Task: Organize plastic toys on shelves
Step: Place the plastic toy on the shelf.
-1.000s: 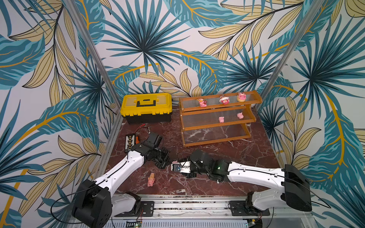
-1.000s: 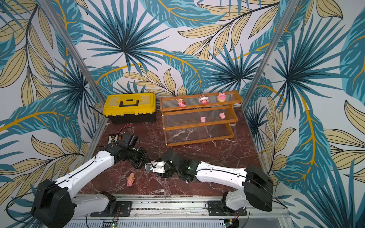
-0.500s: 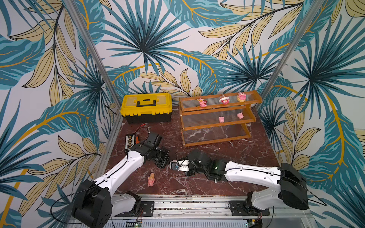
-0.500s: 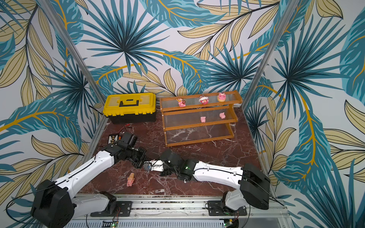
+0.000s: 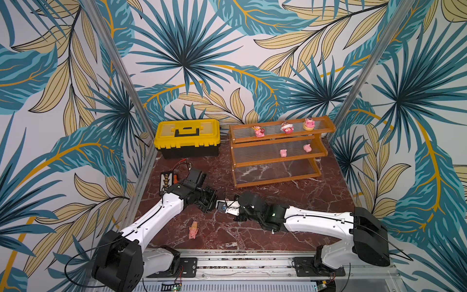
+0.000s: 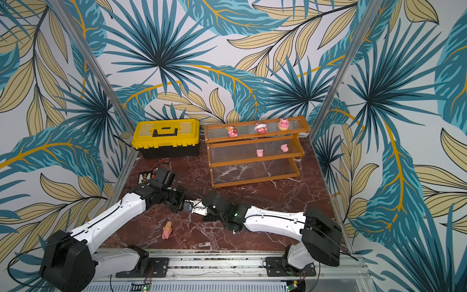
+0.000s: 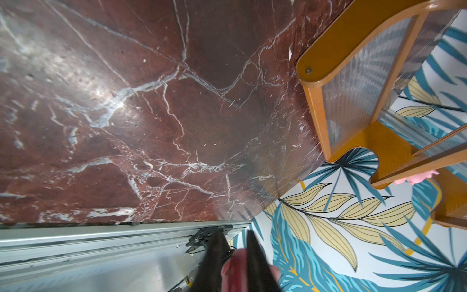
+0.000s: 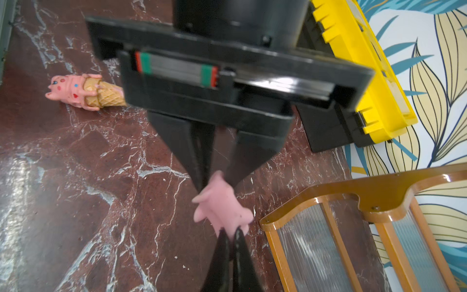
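While both top views bury the handover between two black gripper bodies just 9 o'clock of the table (image 5: pixel 252 239) centre, you see the plain pink piglet (image 8: pixel 222 207) clearly only in the right wrist view. The left wrist view renders it as a blurred pink patch between its own fingers (image 7: pixel 214 252). Only the top views show you the shelves (image 5: pixel 278 164) in full at 1 o'clock, with three accented figures (image 5: pixel 286 127) on the top tier and two piglets (image 5: pixel 283 153) on the middle tier. The yellow toolbox (image 5: pixel 187 136) sits beside them at 11 o'clock.

Both arms lie low and stretched over the marble. The left arm (image 5: pixel 161 215) reaches from 7 o'clock, the right arm (image 5: pixel 316 222) from 5 o'clock, and the grippers meet nose to nose.

Right gripper (image 8: pixel 230 233): jaws together, clamped on one end of the piglet. Left gripper (image 8: pixel 218 183): its fingers flank the opposite end with a slight gap; you cannot tell whether they press it. The piglet is held off the table, its long axis on the 9-to-3 line joining the grippers. Blur hides which end is the head.

The ice-cream-cone figure (image 5: pixel 193 230) lies on its side at 7 o'clock, long axis near 12-to-6, cone tip toward 12, pink head toward 6.
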### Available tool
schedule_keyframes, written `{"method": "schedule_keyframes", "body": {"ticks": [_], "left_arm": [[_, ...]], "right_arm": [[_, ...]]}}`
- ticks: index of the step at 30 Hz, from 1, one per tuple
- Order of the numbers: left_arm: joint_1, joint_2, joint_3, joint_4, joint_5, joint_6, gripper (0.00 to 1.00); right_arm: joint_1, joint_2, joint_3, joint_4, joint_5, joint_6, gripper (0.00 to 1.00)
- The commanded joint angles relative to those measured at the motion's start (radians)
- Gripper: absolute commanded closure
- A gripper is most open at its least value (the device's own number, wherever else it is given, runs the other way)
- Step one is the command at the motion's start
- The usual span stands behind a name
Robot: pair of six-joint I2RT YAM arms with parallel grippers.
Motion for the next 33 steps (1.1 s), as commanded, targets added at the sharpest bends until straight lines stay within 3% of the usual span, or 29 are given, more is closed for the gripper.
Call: {"method": "schedule_keyframes", "body": {"ticks": [1,6,11,17,21,26,33], "left_arm": [[-0.001,-0.038,0.021,0.096,0.115,-0.012,0.53],[0.068,-0.113,0.06,0.114,0.054,0.034,0.31],[0.132,-0.187,0.105,0.077,-0.098,0.213,0.29],[0.15,-0.306,-0.043,0.219,-0.194,0.327,0.29],[0.155,-0.403,-0.159,0.333,-0.223,0.339,0.29],[0.171,-0.455,-0.177,0.312,-0.21,0.411,0.29],[0.2,-0.485,-0.168,0.263,-0.19,0.465,0.29]], "right_arm": [[0.003,-0.027,-0.039,0.052,-0.004,0.099,1.0],[-0.018,-0.141,-0.14,0.106,0.026,0.309,1.0],[-0.087,-0.324,-0.289,0.224,0.063,0.714,1.0],[-0.213,-0.454,-0.382,0.283,0.117,1.284,1.0],[-0.253,-0.41,-0.368,0.341,0.164,1.536,1.0],[-0.294,-0.267,-0.317,0.429,0.214,1.86,1.0],[-0.345,-0.076,-0.182,0.47,0.244,2.075,1.0]]}}
